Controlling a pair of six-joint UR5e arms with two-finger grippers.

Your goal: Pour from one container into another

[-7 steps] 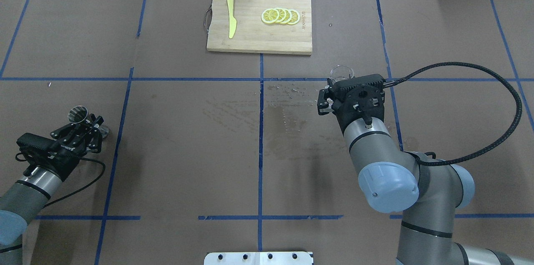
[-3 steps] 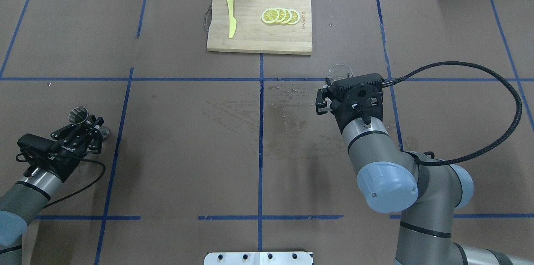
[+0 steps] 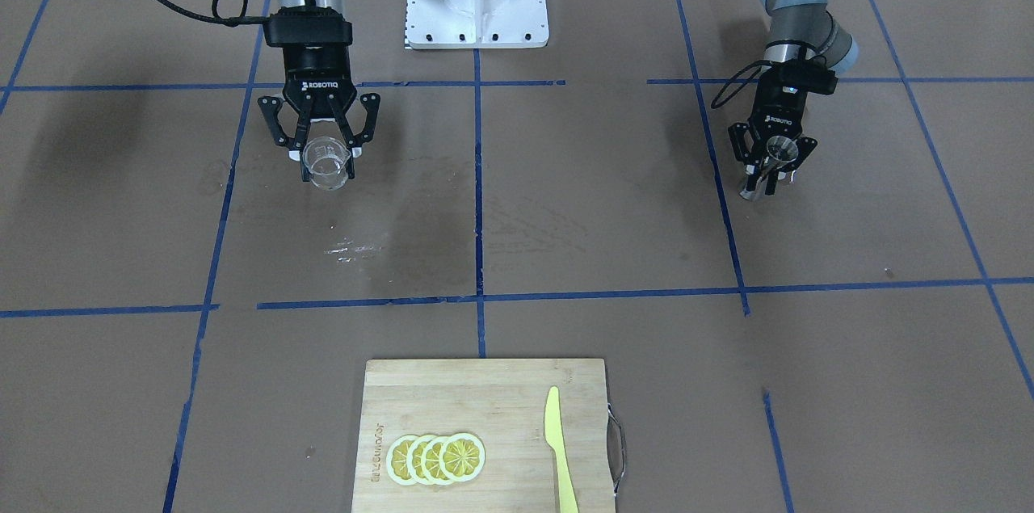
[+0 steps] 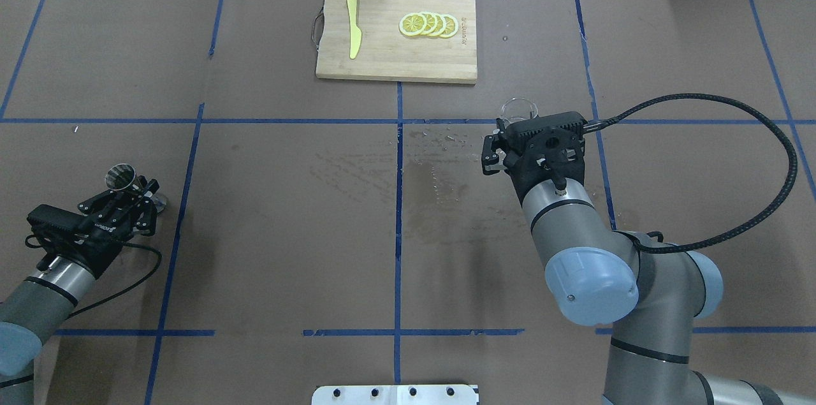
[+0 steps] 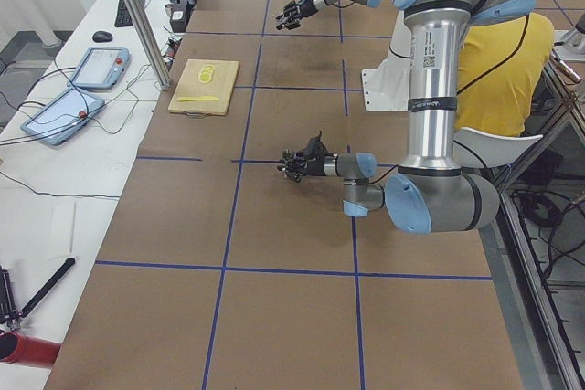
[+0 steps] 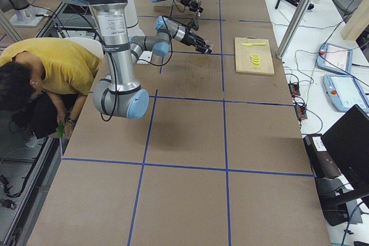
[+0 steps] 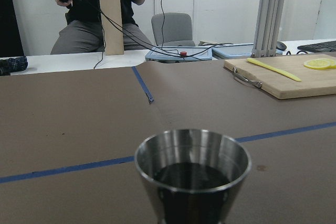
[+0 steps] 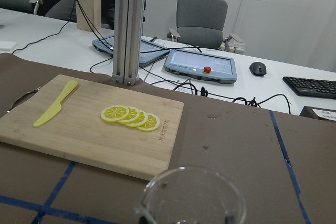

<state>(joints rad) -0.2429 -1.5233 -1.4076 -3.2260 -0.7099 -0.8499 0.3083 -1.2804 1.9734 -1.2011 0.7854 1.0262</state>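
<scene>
Glass cup (image 3: 327,170), one only, is clamped between the two fingers of the right gripper (image 3: 325,157), its open mouth just past the fingertips. The left gripper (image 3: 766,174), well apart from the right one, is letting go of the single steel jigger (image 3: 780,148) at its waist. Far ahead of the right gripper lies one cutting board (image 4: 395,57) bearing one yellow knife (image 4: 352,29) and four overlapping lemon slices (image 4: 428,24).

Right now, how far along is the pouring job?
Done: the right gripper is shut on the glass cup and the left gripper has begun to open around the jigger. In hand: the cup is held upright and the jigger is being released, far apart across the table. Still to do: let go of the jigger, then set down and release the cup; no pour is visible.
</scene>
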